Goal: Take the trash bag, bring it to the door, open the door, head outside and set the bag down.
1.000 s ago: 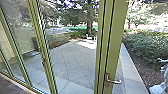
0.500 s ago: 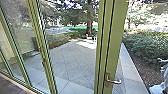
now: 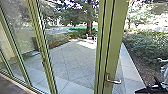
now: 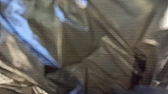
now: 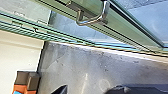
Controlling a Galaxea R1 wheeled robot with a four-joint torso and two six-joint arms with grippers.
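My right gripper [image 3: 152, 85] shows dark at the lower right corner of the head view, to the right of the lever handle [image 3: 113, 81] on the green-framed door [image 3: 115, 50] and apart from it. In the right wrist view the right gripper [image 5: 86, 89] stands open, nothing between its dark fingers, and the metal handle [image 5: 93, 22] lies beyond them on the green door frame [image 5: 120, 27]. Close before the left wrist camera is the trash bag [image 4: 85, 47], dark, shiny and creased, with a blue drawstring [image 4: 30, 40]. How the left gripper stands on it cannot be made out.
Glass panels in green frames [image 3: 42, 50] run along the left. Beyond the glass lies a paved yard [image 3: 72, 60], with bushes [image 3: 150, 47] at the right and a tree [image 3: 89, 20] farther back. An orange and brown object [image 5: 26, 82] stands by a pale wall [image 5: 18, 55].
The right gripper has come into the lower right corner of the head view, in front of part of a whitish thing there. Door and handle look the same, and the head camera has not shifted.
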